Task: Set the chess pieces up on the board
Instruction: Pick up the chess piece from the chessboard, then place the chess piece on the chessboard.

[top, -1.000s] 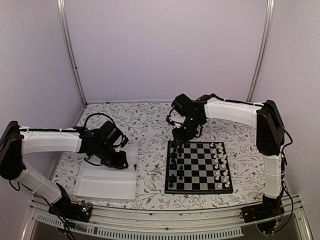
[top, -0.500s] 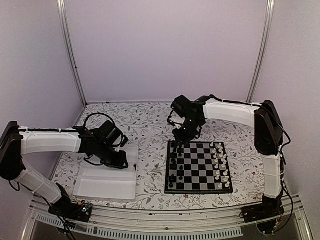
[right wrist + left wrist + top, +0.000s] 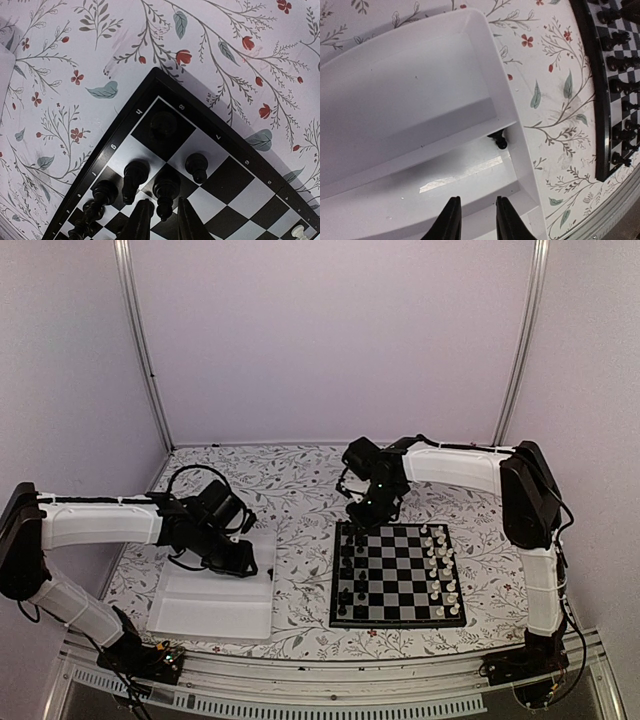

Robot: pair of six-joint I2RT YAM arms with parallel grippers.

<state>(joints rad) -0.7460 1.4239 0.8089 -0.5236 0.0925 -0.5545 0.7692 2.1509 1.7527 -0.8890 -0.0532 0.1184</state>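
Hovering over the far left corner of the board, the right hand has its fingers a little apart, with one of the black chess pieces at the mouth of the gap. Whether they press it I cannot tell. Other black pieces stand close on both sides, so room there is tight, while bare flowered surface lies open beyond the board's corner. A dark piece on the dark corner square is hard to make out, and the board is cut off at this view's lower edge.

From above, black pieces stand along the board's left columns and white pieces along its right, with free squares between. The left hand hangs over the white tray, fingers narrowly apart and holding nothing. Ahead of them a lone black piece sits where the tray's divider meets its right wall, partly in shadow; its kind cannot be told. A strip of surface separates tray and board.
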